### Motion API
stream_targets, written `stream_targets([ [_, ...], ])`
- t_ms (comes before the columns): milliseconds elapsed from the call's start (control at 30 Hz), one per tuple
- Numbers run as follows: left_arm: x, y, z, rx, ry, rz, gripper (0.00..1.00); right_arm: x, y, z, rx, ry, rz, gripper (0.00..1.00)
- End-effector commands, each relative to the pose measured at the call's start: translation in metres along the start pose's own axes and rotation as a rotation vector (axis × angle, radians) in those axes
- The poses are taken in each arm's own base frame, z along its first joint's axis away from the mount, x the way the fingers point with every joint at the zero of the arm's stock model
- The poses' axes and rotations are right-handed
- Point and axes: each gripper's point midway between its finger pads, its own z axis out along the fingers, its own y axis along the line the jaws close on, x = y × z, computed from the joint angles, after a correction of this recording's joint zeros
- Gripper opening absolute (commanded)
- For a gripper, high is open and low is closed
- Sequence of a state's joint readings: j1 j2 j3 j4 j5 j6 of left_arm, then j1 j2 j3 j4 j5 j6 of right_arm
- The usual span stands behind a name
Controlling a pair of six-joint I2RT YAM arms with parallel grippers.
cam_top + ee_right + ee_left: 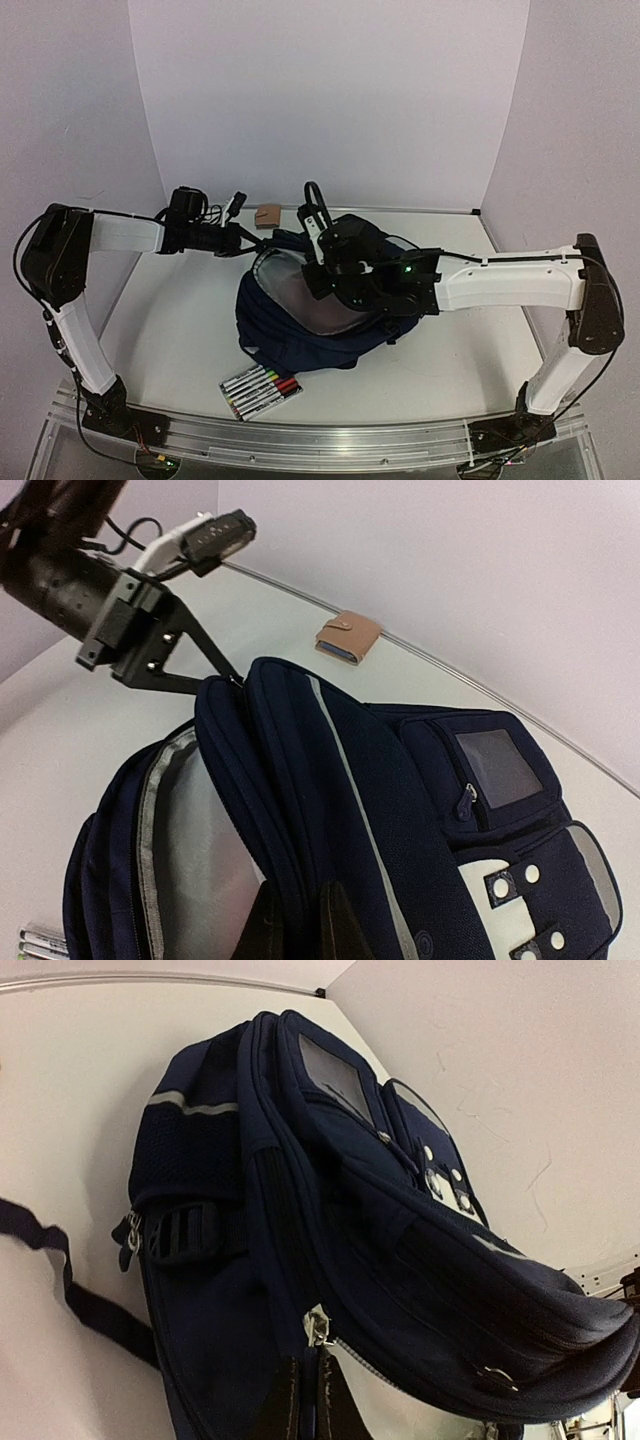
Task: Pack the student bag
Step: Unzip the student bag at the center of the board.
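Observation:
The student bag (300, 340) lies in the middle of the table, navy blue, its main compartment gaping and the grey lining (200, 850) showing. My left gripper (310, 1412) is shut on the bag's rim just below a zipper slider (318, 1326); from above it sits at the bag's far left corner (243, 240). My right gripper (300, 935) is shut on the edge of the bag's front flap (300, 780), holding it lifted off the opening; from above it is over the bag's far side (322, 272).
A pack of coloured markers (260, 390) lies on the table in front of the bag. A small tan wallet (267, 215) rests near the back wall. A dark strap (70, 1290) trails from the bag across the table. White walls close in the sides and back.

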State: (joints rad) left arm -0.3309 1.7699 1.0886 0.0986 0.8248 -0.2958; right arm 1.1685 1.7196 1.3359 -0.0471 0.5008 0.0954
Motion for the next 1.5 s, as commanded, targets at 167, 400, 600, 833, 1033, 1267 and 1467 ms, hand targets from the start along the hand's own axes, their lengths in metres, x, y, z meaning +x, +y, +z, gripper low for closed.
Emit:
stream_targets([
  [167, -0.066, 0.093, 0.011, -0.149, -0.132, 0.001, 0.0, -0.078, -0.002, -0.045, -0.098, -0.226, 0.13, 0.0],
  [400, -0.071, 0.108, 0.026, -0.134, -0.137, -0.012, 0.0, -0.081, 0.003, -0.044, -0.122, -0.24, 0.14, 0.0],
  [600, -0.085, 0.104, 0.025, -0.123, -0.165, -0.012, 0.1, -0.077, -0.009, -0.037, -0.035, -0.234, 0.162, 0.0],
  [833, -0.084, 0.081, -0.027, -0.317, -0.225, -0.03, 0.58, -0.06, -0.056, -0.018, 0.221, -0.171, 0.221, 0.0],
  [1033, -0.033, 0.054, -0.083, -0.472, -0.21, -0.104, 0.72, -0.048, -0.092, 0.02, 0.261, -0.127, 0.324, 0.0],
  [1267, 0.083, 0.0, -0.06, -0.416, 0.022, -0.159, 0.68, -0.049, -0.122, 0.059, 0.307, -0.115, 0.344, 0.0],
  [1467, 0.168, -0.044, -0.037, -0.29, 0.195, -0.182, 0.67, -0.059, -0.13, 0.073, 0.275, -0.125, 0.355, 0.0],
])
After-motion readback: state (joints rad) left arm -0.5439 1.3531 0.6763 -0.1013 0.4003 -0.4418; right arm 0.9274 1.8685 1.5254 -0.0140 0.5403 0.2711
